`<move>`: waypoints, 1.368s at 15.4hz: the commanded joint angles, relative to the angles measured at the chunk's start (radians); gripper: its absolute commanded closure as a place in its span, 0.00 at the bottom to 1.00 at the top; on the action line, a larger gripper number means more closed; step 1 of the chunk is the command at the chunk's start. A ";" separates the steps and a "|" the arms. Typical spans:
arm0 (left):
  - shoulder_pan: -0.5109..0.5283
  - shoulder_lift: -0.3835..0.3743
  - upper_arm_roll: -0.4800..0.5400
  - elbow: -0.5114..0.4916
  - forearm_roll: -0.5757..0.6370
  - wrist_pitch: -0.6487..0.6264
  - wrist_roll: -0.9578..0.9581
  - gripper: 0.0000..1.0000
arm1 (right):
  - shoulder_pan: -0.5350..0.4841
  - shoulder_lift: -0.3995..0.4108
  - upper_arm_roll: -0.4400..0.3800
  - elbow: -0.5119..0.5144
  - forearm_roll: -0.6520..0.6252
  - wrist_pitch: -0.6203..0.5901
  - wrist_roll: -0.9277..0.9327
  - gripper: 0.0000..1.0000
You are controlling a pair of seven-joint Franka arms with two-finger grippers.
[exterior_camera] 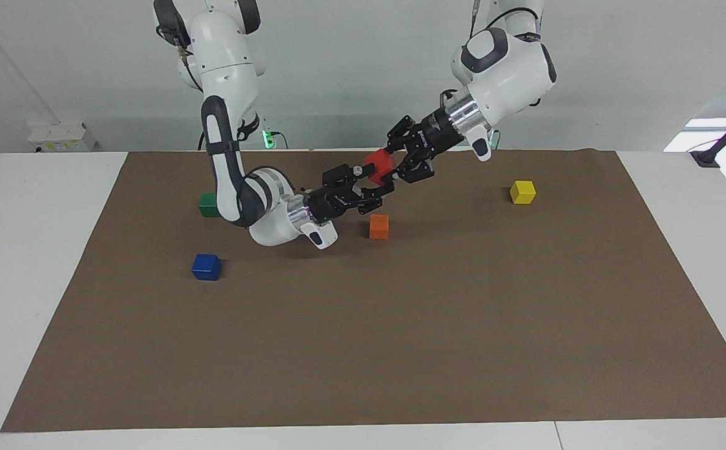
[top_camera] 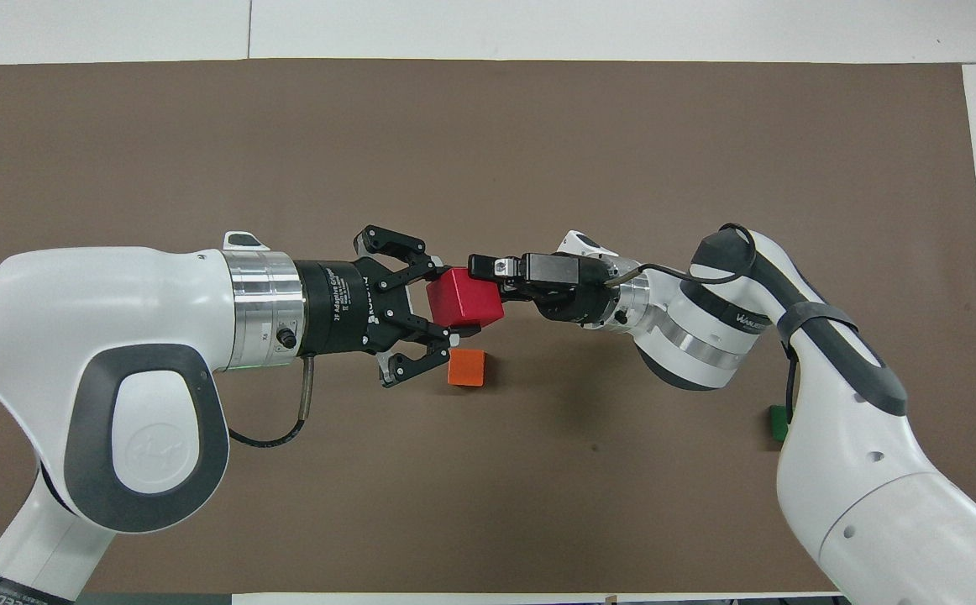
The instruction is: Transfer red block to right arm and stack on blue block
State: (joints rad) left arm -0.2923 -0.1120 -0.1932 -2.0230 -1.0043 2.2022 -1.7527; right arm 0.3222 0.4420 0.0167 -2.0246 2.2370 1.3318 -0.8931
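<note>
The red block [exterior_camera: 380, 166] hangs in the air between my two grippers, above the brown mat and over the orange block; it also shows in the overhead view [top_camera: 464, 298]. My right gripper [exterior_camera: 370, 182] is shut on it from the right arm's end, one finger above and one below, and also shows from overhead [top_camera: 488, 281]. My left gripper [exterior_camera: 398, 164] is at the block's other end, also seen from overhead [top_camera: 439, 304]. The blue block [exterior_camera: 206, 267] sits on the mat toward the right arm's end, farther from the robots than the green block; the right arm hides it from overhead.
An orange block [exterior_camera: 378, 227] lies on the mat under the grippers. A green block [exterior_camera: 208, 204] is partly hidden by the right arm's elbow. A yellow block [exterior_camera: 523, 192] sits toward the left arm's end. The brown mat [exterior_camera: 400, 350] covers the table.
</note>
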 commanded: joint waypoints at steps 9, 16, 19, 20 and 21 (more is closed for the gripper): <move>-0.018 -0.038 0.015 -0.026 -0.013 0.019 -0.011 0.00 | -0.011 -0.046 0.006 0.006 -0.008 0.131 0.020 1.00; 0.154 -0.098 0.023 -0.031 0.142 -0.099 0.010 0.00 | -0.015 -0.083 0.005 0.009 -0.033 0.194 0.080 1.00; 0.193 -0.100 0.023 -0.055 0.249 -0.091 0.074 0.00 | -0.041 -0.129 -0.004 0.036 -0.137 0.263 0.173 1.00; 0.218 -0.101 0.023 -0.059 0.307 -0.099 0.128 0.00 | -0.063 -0.155 -0.004 0.047 -0.187 0.294 0.224 1.00; 0.238 -0.100 0.023 -0.059 0.355 -0.101 0.169 0.00 | -0.074 -0.189 -0.004 0.061 -0.256 0.347 0.290 1.00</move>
State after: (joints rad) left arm -0.0971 -0.1864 -0.1637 -2.0512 -0.7297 2.1161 -1.6619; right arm 0.2828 0.3302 0.0134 -1.9787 2.0883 1.5982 -0.7207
